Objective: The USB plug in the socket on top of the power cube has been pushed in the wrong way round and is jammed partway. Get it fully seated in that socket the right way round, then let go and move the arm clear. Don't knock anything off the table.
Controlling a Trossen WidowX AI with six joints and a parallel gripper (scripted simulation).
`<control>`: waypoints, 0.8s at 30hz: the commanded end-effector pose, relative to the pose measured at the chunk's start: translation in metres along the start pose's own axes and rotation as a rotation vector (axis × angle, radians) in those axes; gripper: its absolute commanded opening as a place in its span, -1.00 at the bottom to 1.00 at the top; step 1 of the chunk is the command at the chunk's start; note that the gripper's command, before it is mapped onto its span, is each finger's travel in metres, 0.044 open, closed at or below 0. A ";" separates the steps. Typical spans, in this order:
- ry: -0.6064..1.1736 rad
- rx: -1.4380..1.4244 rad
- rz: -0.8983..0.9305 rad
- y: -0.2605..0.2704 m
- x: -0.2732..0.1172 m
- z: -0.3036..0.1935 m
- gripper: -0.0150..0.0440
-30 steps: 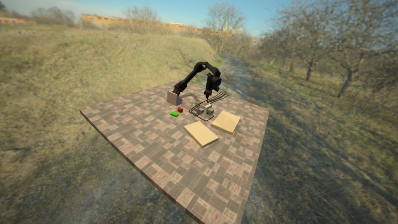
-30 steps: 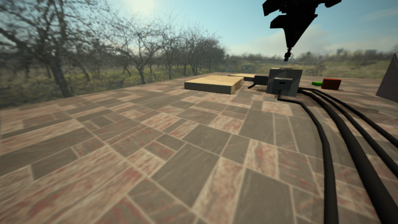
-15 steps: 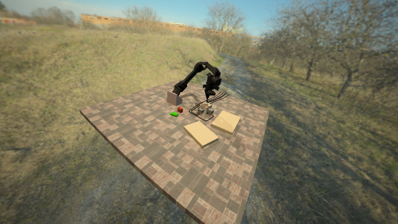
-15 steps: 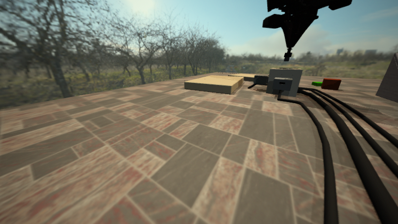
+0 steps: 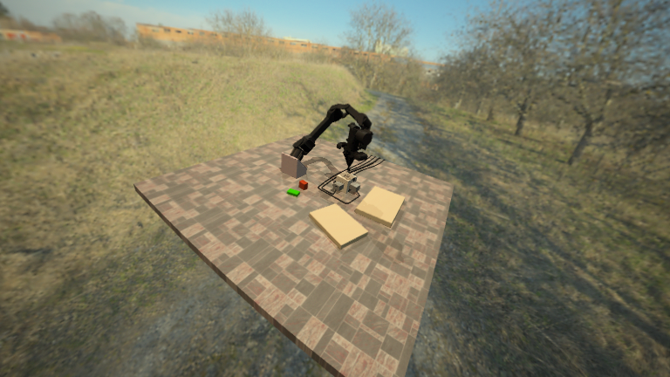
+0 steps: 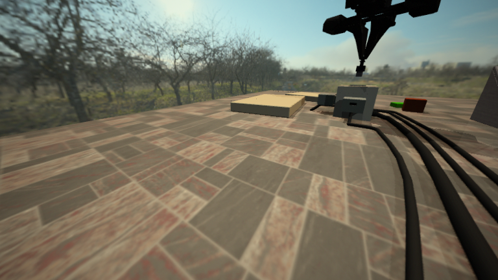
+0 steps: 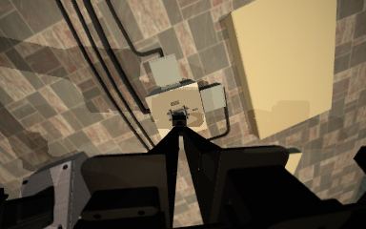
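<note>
My gripper (image 6: 362, 59) (image 7: 180, 131) (image 5: 348, 167) points down and is shut on the small dark USB plug (image 6: 360, 69) (image 7: 179, 119). In the exterior view the plug hangs upright from the fingertips, with its end above the cube and a gap between them. The power cube (image 6: 369, 95) (image 7: 159, 106) (image 5: 346, 177) stands on the table with a pale top. In the wrist view small dark slots show on that top, and the plug covers part of it. Which way round the plug faces cannot be told.
Grey plugs (image 6: 354, 105) (image 7: 166, 71) (image 7: 213, 97) sit on the cube's sides, with black cables (image 6: 409, 188) (image 7: 102, 62) running from them and the cube. Two pale flat slabs (image 5: 338, 224) (image 5: 380, 205) lie nearby. A red block (image 5: 303, 184) (image 6: 415, 105) and a green block (image 5: 293, 192) (image 6: 396, 104) lie on the other side.
</note>
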State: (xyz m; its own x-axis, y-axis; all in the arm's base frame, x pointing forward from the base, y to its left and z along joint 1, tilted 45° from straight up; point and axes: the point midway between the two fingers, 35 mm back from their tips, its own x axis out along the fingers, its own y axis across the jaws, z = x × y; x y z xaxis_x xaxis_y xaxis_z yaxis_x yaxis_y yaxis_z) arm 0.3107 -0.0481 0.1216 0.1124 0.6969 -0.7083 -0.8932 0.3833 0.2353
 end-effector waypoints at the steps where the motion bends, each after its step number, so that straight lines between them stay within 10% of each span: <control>1: 0.000 -0.093 0.000 0.000 0.000 0.000 -0.49; 24: 0.000 -0.338 0.000 0.000 0.000 0.000 -0.49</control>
State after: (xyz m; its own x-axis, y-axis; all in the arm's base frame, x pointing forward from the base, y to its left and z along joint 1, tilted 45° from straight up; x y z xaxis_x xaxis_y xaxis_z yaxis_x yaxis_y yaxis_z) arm 0.3106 -0.0480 0.1217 0.1123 0.6973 -0.7079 -0.9867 0.1622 0.0033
